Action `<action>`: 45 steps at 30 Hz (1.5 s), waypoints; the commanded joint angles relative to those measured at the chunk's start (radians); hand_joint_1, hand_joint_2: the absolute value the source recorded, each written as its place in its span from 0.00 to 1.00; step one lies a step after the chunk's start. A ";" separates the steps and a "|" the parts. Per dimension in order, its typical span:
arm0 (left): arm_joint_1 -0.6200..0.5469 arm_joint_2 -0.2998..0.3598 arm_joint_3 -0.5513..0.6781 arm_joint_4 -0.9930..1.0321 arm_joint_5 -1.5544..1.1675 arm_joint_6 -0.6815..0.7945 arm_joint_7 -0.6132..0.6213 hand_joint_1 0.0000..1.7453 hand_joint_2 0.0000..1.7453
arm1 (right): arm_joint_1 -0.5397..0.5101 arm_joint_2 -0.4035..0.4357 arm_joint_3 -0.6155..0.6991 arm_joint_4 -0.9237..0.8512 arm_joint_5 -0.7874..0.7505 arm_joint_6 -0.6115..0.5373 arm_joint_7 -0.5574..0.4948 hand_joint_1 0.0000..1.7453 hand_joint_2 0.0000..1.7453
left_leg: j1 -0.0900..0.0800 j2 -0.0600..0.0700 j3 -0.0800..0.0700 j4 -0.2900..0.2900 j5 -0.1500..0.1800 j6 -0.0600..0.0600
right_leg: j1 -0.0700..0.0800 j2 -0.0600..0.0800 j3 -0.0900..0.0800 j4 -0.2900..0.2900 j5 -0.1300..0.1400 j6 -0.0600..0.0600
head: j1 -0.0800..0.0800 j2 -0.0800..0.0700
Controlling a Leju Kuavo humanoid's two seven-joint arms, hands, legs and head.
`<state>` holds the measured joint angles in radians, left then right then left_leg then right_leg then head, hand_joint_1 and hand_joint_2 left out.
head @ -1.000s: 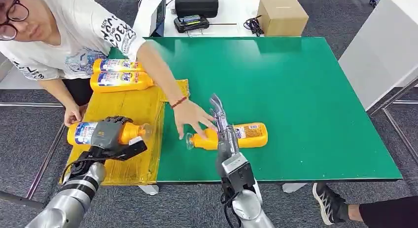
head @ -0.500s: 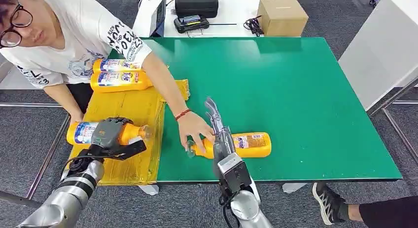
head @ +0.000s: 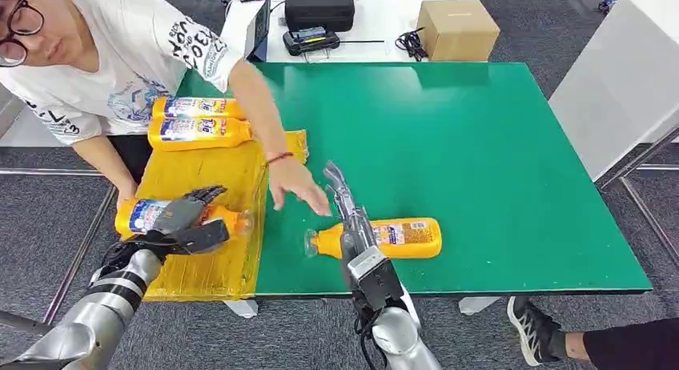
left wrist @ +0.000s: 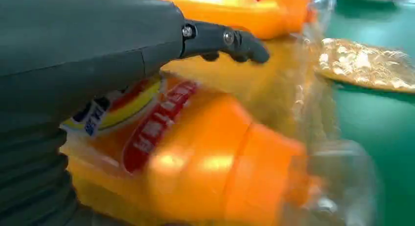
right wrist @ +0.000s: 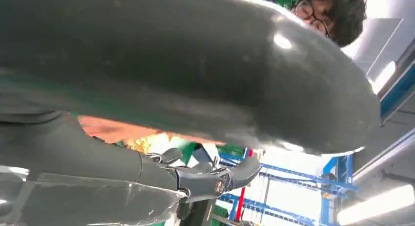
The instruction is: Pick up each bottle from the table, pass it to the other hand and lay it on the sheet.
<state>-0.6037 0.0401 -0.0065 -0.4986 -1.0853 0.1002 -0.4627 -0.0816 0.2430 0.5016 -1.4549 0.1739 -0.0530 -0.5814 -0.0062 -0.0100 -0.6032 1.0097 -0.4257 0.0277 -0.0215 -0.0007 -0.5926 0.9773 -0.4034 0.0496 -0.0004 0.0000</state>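
Nearest me, the right hand [head: 346, 214] is hovering over the desk [head: 496, 162], fingers stretched out straight and holding nothing, lying just above the neck end of the orange bottle [head: 396, 237] that is resting on its side near the front edge. The person's hand [head: 295, 184], which a moment ago was steadying that bottle's neck, is now lifting away and drawing back toward the sheet, so the bottle is lying free and, to my eye, ready for the right hand to take.

Off to the left, the left hand [head: 178, 220] has opened its fingers and let go of a second bottle [head: 224, 219], which is now lying on the crinkled yellow sheet [head: 210, 174].

Farther back, two more bottles [head: 196, 120] are lying side by side at the sheet's far end.
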 commanded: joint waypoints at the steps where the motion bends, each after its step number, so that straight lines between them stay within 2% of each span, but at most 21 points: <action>1: 0.033 0.051 -0.085 0.105 0.035 -0.106 -0.009 0.00 0.00 | -0.060 -0.009 0.008 0.109 -0.010 0.010 -0.002 0.00 0.00 | 0.001 0.005 0.006 -0.002 -0.001 -0.002 | 0.001 0.004 0.005 -0.002 0.001 -0.003 | 0.000 0.000; 4: 0.033 0.051 -0.085 0.105 0.035 -0.106 -0.009 0.00 0.00 | -0.060 -0.009 0.008 0.109 -0.010 0.010 -0.002 0.00 0.00 | 0.001 0.005 0.007 -0.003 0.000 -0.002 | 0.002 0.004 0.006 -0.003 0.001 -0.003 | -0.001 0.000; 9: 0.054 0.070 -0.094 0.082 0.131 -0.203 -0.067 0.00 0.00 | -0.073 -0.005 0.005 0.143 -0.020 0.019 -0.002 0.00 0.00 | 0.000 0.004 0.008 -0.002 -0.001 -0.001 | 0.000 0.003 0.007 -0.001 0.000 -0.001 | -0.001 0.000; 10: 0.064 0.062 -0.081 0.063 0.169 -0.194 -0.092 0.00 0.00 | -0.074 -0.004 0.004 0.148 -0.021 0.020 -0.003 0.00 0.00 | 0.001 0.007 0.010 -0.003 -0.001 -0.002 | 0.002 0.006 0.008 -0.003 0.001 -0.003 | -0.001 0.000; 15: 0.080 -0.008 -0.021 -0.007 0.327 -0.183 -0.140 0.00 0.00 | -0.070 -0.003 0.007 0.148 -0.021 0.016 -0.004 0.00 0.00 | 0.000 0.002 0.008 -0.002 0.000 -0.001 | 0.001 0.001 0.007 -0.002 0.000 -0.001 | -0.001 0.000; 17: 0.085 -0.070 0.050 -0.060 0.438 -0.072 -0.176 0.00 0.00 | -0.062 -0.002 0.009 0.140 -0.013 -0.004 -0.005 0.00 0.00 | 0.001 0.000 0.008 -0.002 0.000 -0.001 | 0.001 0.000 0.008 -0.003 0.000 -0.002 | -0.001 0.000; 20: 0.087 -0.152 0.136 -0.163 0.525 0.240 -0.232 0.00 0.00 | -0.054 -0.006 0.016 0.123 0.023 -0.046 0.002 0.00 0.00 | 0.001 -0.003 0.005 0.000 0.000 -0.001 | 0.002 -0.003 0.006 -0.002 0.000 -0.002 | -0.001 0.000; 21: 0.092 -0.173 0.167 -0.215 0.592 0.280 -0.235 0.00 0.00 | -0.053 -0.009 0.019 0.116 0.035 -0.059 0.006 0.00 1.00 | 0.001 -0.004 0.003 0.000 0.001 -0.001 | 0.001 -0.004 0.003 -0.001 -0.001 -0.001 | 0.000 0.000; 23: 0.118 -0.181 0.163 -0.327 0.637 0.353 -0.235 0.00 0.00 | -0.056 -0.015 0.021 0.108 0.049 -0.074 0.012 0.00 1.00 | 0.002 -0.003 -0.001 0.002 0.001 0.000 | 0.002 -0.004 0.001 0.000 0.000 -0.001 | 0.000 0.000; 26: 0.135 -0.171 0.153 -0.373 0.696 0.349 -0.235 0.00 0.00 | -0.061 -0.019 0.020 0.106 0.053 -0.077 0.014 0.00 1.00 | 0.002 0.001 -0.001 0.001 0.000 -0.001 | 0.002 0.000 0.000 -0.001 0.000 -0.002 | 0.000 0.000; 27: 0.148 -0.160 0.123 -0.407 0.729 0.388 -0.235 0.00 0.00 | -0.063 -0.022 0.021 0.106 0.062 -0.087 0.016 0.00 1.00 | 0.001 0.002 0.000 0.000 0.000 -0.001 | 0.001 0.000 0.000 -0.001 0.000 -0.001 | 0.000 0.000; 28: 0.181 -0.163 0.108 -0.536 0.856 0.417 -0.235 0.00 0.00 | -0.069 -0.030 0.021 0.102 0.077 -0.103 0.020 0.00 1.00 | 0.001 0.002 -0.001 0.000 0.000 0.000 | 0.001 0.000 -0.002 -0.001 0.001 -0.001 | 0.000 0.000; 30: 0.209 -0.153 0.075 -0.640 0.902 0.482 -0.235 0.00 0.00 | -0.077 -0.042 0.024 0.100 0.107 -0.125 0.030 0.00 1.00 | 0.002 0.001 -0.002 0.001 0.000 -0.001 | 0.002 0.000 -0.002 0.000 0.000 -0.001 | 0.000 0.000; 31: 0.216 -0.169 0.102 -0.702 0.987 0.480 -0.235 0.00 0.00 | -0.090 -0.064 0.026 0.101 0.155 -0.146 0.051 0.00 1.00 | 0.003 0.002 -0.002 0.003 -0.001 -0.001 | 0.004 0.000 -0.002 0.000 -0.001 -0.002 | -0.001 0.000; 35: 0.215 -0.178 0.115 -0.714 1.009 0.467 -0.235 0.00 0.00 | -0.098 -0.081 0.026 0.105 0.189 -0.159 0.056 0.00 1.00 | 0.003 0.002 -0.004 0.001 0.000 -0.001 | 0.003 0.000 -0.004 -0.001 0.000 -0.002 | -0.001 0.000; 38: 0.258 -0.210 0.171 -0.746 1.081 0.380 -0.235 0.00 0.00 | -0.119 -0.136 0.016 0.115 0.294 -0.205 0.131 0.00 1.00 | 0.003 0.003 -0.004 0.001 0.000 0.000 | 0.003 0.001 -0.004 -0.001 0.000 -0.001 | 0.000 0.000; 39: 0.268 -0.216 0.183 -0.741 1.084 0.373 -0.235 0.00 1.00 | -0.123 -0.151 0.008 0.118 0.318 -0.213 0.150 0.00 1.00 | 0.002 0.002 -0.004 0.001 0.000 0.000 | 0.002 0.001 -0.004 -0.001 0.001 -0.001 | -0.001 0.000; 41: 0.295 -0.222 0.195 -0.740 1.088 0.349 -0.235 0.00 1.00 | -0.134 -0.180 -0.016 0.126 0.331 -0.189 0.173 0.00 1.00 | 0.002 0.003 -0.002 -0.001 0.000 0.000 | 0.002 0.002 -0.002 -0.003 0.001 -0.001 | -0.001 0.000; 43: 0.326 -0.236 0.225 -0.713 1.096 0.321 -0.235 0.00 1.00 | -0.162 -0.233 -0.032 0.158 0.400 -0.159 0.248 0.00 1.00 | 0.002 0.003 -0.001 0.000 0.000 0.000 | 0.002 0.001 -0.001 -0.003 0.000 -0.001 | 0.000 0.000; 45: 0.326 -0.236 0.225 -0.713 1.096 0.321 -0.235 0.00 1.00 | -0.162 -0.233 -0.032 0.158 0.400 -0.159 0.248 0.00 1.00 | 0.001 0.003 -0.002 -0.001 0.000 0.000 | 0.001 0.001 -0.002 -0.003 0.001 -0.001 | 0.000 0.000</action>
<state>-0.3302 -0.1412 0.1175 -1.2097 0.0000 0.4550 -0.6798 -0.1573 0.1514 0.4971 -1.3779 0.5086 -0.2491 -0.4142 -0.0067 -0.0086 -0.6092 1.0100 -0.4247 0.0284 -0.0216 -0.0005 -0.5991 0.9767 -0.4027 0.0499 -0.0008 0.0000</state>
